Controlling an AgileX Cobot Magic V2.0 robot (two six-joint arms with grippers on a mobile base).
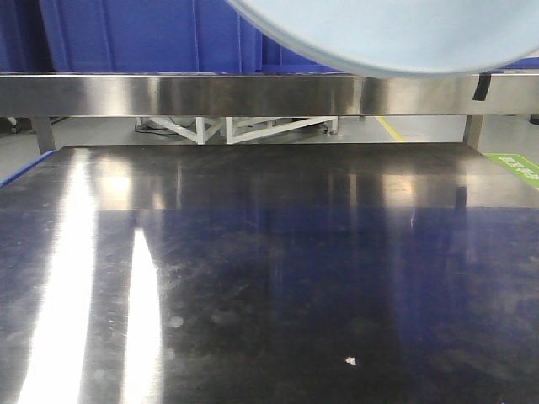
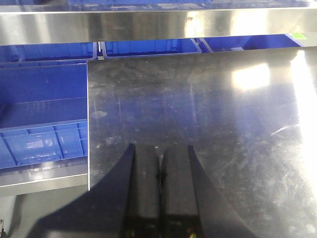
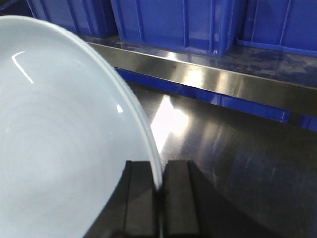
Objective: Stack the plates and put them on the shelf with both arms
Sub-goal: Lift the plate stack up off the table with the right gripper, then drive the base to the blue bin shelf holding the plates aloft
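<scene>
My right gripper (image 3: 158, 171) is shut on the rim of a large white plate (image 3: 59, 134), held up off the table and tilted on edge. That plate (image 1: 404, 34) fills the top right of the front view, in front of the shelf (image 1: 168, 94). In the right wrist view the shelf (image 3: 223, 82) runs behind the plate. I cannot tell whether this is one plate or a stack. My left gripper (image 2: 160, 161) hangs shut and empty over the tabletop, with the shelf (image 2: 148, 25) ahead of it. Neither gripper shows in the front view.
Blue plastic crates (image 3: 173, 25) stand on and behind the shelf. More blue crates (image 2: 42, 119) lie beyond the table's left edge (image 2: 88, 129). Black tape (image 1: 482, 87) marks the shelf's right end. The dark steel tabletop (image 1: 269, 278) spreads below.
</scene>
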